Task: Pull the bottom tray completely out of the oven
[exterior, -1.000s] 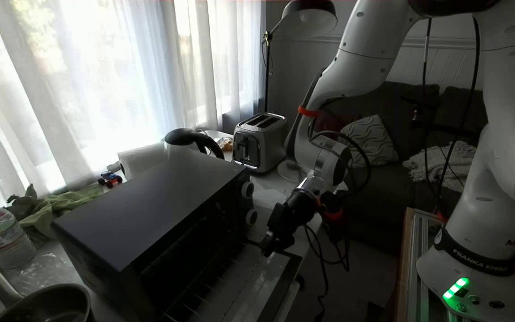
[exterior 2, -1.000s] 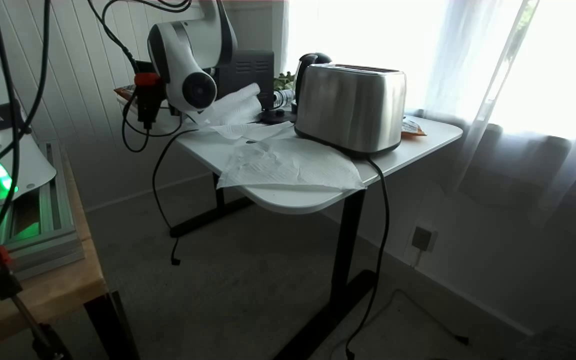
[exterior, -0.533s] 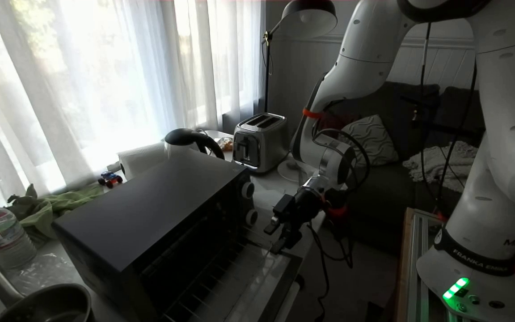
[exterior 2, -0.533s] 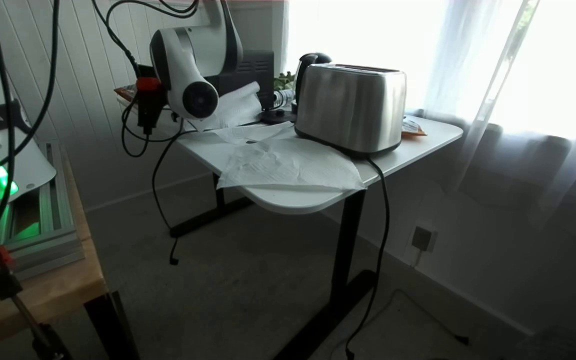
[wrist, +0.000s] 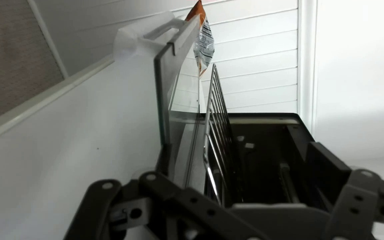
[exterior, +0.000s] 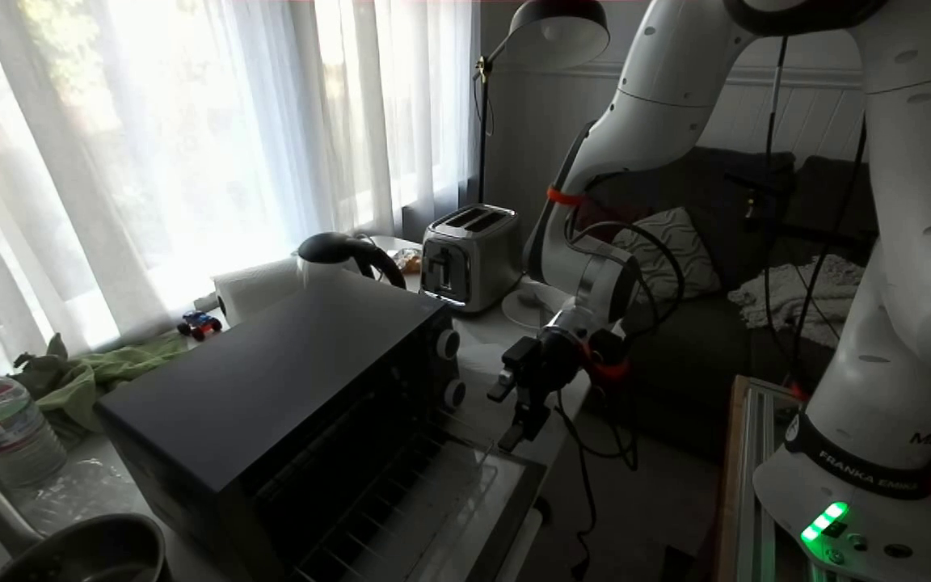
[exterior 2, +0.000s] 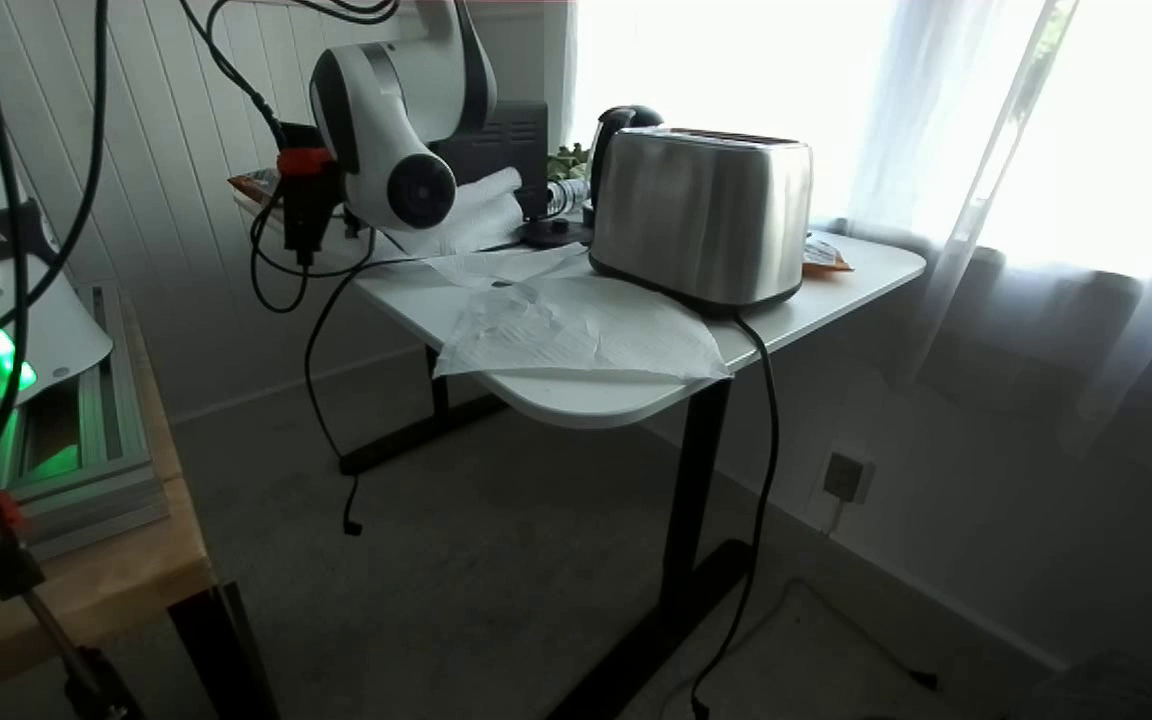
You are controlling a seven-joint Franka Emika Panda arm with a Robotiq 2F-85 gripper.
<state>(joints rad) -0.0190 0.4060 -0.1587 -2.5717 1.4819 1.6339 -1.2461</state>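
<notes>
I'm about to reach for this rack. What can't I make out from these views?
Rack: back end lost in the dark inside the oven, wrist view.
Glass door: near end cut off by the bottom edge in an exterior view.
Gripper: tips hidden behind the arm in an exterior view.
Bag: lettering too blurred, wrist view.

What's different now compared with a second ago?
In an exterior view, the tool has opened and shifted slightly up and right in the picture; whether it let go of anything is unclear. The oven, silver toaster, toy truck and water bottle stayed put.
</notes>
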